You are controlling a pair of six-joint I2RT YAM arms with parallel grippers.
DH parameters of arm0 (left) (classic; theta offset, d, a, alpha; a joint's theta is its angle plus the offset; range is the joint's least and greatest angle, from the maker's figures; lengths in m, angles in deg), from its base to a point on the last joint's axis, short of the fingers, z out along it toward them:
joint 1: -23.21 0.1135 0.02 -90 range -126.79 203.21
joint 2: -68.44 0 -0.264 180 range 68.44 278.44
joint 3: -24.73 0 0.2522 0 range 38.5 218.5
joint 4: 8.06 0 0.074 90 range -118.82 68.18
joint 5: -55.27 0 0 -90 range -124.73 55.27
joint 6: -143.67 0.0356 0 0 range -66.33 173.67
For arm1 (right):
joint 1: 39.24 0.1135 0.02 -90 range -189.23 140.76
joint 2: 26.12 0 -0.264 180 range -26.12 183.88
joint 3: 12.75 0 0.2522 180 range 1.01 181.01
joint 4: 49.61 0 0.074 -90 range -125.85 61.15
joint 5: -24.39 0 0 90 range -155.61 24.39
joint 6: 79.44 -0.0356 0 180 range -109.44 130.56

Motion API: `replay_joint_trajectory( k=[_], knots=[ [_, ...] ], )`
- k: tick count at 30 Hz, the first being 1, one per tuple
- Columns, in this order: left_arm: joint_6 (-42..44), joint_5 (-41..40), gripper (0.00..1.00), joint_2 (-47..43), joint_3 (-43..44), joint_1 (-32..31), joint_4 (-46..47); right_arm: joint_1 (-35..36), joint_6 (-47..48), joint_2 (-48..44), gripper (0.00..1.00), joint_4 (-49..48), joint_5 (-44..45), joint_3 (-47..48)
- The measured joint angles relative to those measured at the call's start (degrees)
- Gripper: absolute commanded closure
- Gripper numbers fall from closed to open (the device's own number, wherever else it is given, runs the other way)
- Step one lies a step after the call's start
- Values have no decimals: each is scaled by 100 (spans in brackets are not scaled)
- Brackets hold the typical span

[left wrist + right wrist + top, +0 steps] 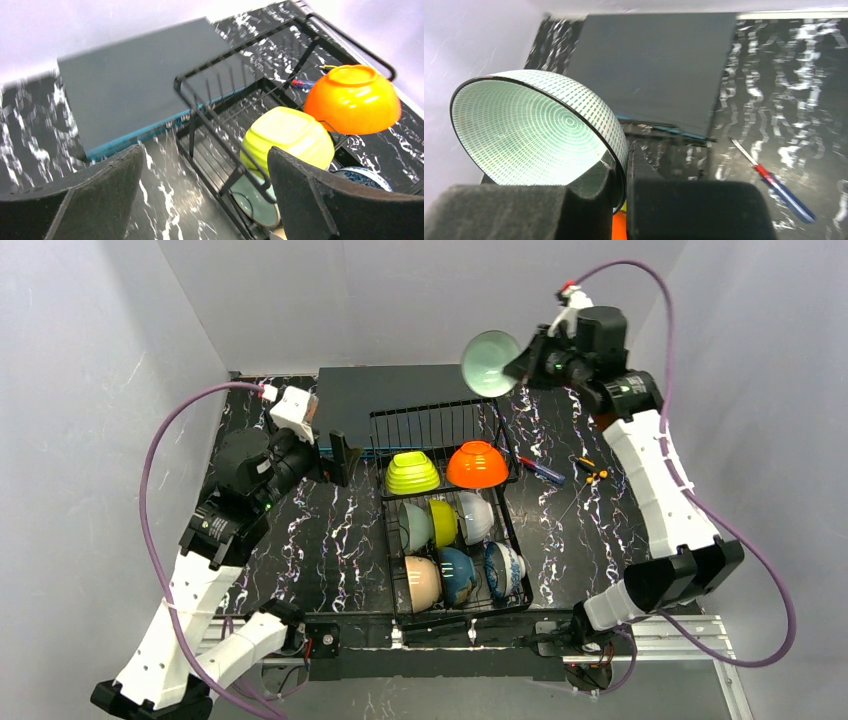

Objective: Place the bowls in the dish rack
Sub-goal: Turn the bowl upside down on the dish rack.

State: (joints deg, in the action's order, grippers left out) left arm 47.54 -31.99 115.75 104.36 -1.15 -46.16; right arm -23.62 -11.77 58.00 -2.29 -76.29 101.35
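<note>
The mint-patterned bowl (489, 363) is held up in the air, tipped on its side, above the far right corner of the dish rack (430, 425) and clear of it. The right hand (518, 365) is clamped on its rim – one finger inside, one outside, as the right wrist view shows.

In the rack, a lime green bowl (412, 473) and an orange bowl (476, 464) sit upside down side by side on the raised back tier. Below them, six bowls stand on edge in two rows: pale green (415, 527), yellow (444, 521) and white (476, 516), then beige (423, 582), teal (459, 576) and blue-white patterned (504, 570).

The left hand (335, 455) hangs just left of the rack's back tier, fingers wide apart and holding nothing.

Behind the rack lies a flat dark grey box (400, 400). To the rack's right on the black marbled surface (300, 550) lie a red-and-blue screwdriver (540, 469) and – possibly – a small yellow-handled tool (592, 472).
</note>
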Motion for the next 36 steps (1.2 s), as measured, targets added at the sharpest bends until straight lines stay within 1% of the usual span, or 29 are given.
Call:
replay_joint_trajectory(
  k=[4,8,10,12,14,16,18,19,23,24,27,29,31,36],
  knots=[
    [929,680,12,297,450,-2,326,765,-17,389,99,328,-42,463],
    [1943,1327,17,756,944,-2,459,1353,-105,745,99,669,-66,610],
    [2653,1720,21,973,1126,-17,463,1521,-136,859,99,756,-59,651],
    [3390,2044,28,1084,1165,-57,457,1652,-175,1003,99,879,-44,730],
    [4304,2356,36,1134,1165,-175,404,1768,-201,1088,99,966,-20,780],
    [5217,2601,38,1145,1165,-345,348,1893,-229,1139,99,1014,-11,822],
    [6033,2728,39,1145,1163,-525,304,1989,-251,1191,99,1021,-9,881],
    [6461,2769,39,1147,1156,-614,271,2033,-258,1226,99,1021,-11,916],
    [7984,2815,51,1169,1123,-892,-22,2164,-260,1314,99,1040,-24,1014],
    [8260,2815,53,1189,1123,-933,-111,2177,-260,1316,99,1049,-28,1014],
    [9077,2776,52,1327,1126,-1078,-501,2188,-260,1316,99,1110,-39,1049],
    [9501,2664,48,1469,1128,-1193,-793,2186,-260,1316,99,1143,-42,1071],
    [9809,2503,47,1598,1128,-1322,-1014,2186,-260,1316,99,1152,-44,1091],
    [10334,1937,52,1845,1128,-1676,-1346,2188,-258,1316,99,1176,-98,1095]
  ],
)
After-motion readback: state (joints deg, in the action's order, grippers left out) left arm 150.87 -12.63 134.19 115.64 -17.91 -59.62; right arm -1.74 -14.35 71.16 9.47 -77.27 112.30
